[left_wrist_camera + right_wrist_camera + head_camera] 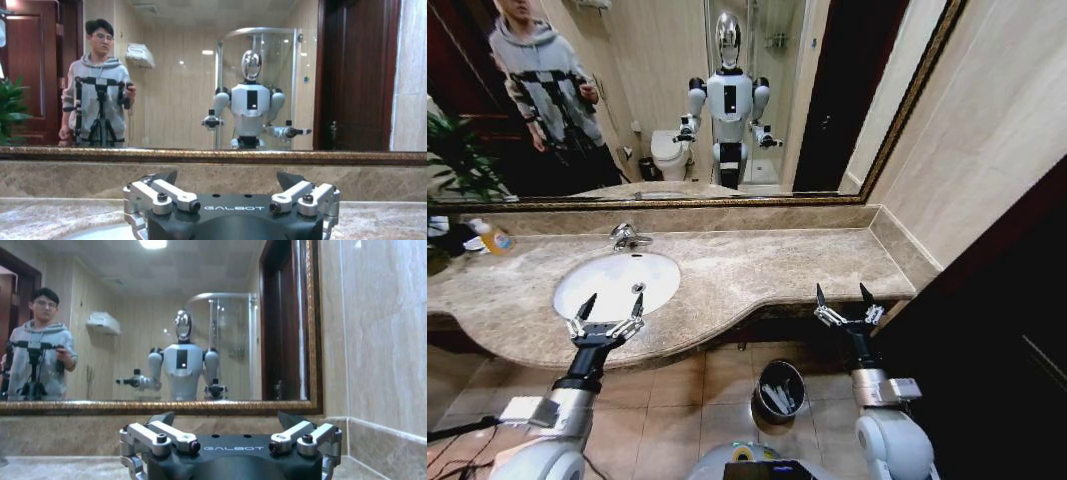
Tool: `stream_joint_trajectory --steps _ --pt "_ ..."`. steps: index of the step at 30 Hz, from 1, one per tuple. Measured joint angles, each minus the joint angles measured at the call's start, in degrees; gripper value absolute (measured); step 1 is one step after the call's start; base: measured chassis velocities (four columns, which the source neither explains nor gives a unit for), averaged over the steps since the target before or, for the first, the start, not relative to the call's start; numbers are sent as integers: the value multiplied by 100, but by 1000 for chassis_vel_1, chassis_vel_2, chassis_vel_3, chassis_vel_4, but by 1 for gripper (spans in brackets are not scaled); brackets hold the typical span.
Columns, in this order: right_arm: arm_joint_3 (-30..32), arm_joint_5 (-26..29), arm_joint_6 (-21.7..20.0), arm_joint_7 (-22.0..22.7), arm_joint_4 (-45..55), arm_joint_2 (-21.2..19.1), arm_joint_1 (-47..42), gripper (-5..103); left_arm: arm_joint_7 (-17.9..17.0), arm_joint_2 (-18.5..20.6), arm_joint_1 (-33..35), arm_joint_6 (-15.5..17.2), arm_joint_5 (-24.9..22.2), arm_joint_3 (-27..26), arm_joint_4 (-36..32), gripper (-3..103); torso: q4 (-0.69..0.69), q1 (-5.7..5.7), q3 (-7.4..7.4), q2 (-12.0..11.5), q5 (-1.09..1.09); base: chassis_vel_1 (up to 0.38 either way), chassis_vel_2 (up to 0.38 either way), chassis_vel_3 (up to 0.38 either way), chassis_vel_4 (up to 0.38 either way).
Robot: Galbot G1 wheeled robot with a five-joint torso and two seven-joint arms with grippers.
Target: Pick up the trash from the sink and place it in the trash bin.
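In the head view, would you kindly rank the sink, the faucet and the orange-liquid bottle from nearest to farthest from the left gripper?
Measured from the left gripper:
1. The sink, directly beneath its open fingers.
2. The faucet, behind the basin toward the mirror.
3. The orange-liquid bottle, far off on the counter's left end.

One sink (617, 283) left of centre, one faucet (627, 236), one trash bin (779, 391) (lower centre), two claws, left claw (608, 312), right claw (847, 302), one orange bottle (492, 237).

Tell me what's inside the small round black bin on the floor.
The small round black trash bin holds a few pale stick-like and flat pieces of litter against its dark interior. What each piece is cannot be made out. Anything beneath them is hidden.
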Motion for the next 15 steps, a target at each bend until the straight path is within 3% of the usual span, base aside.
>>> stream_joint_trajectory --steps 15 --pt "-54 -92 -28 -196 -30 -13 -105 100 0 0 0 0 0 0 0 100 0 0 0 0 0 0 0 0 0"
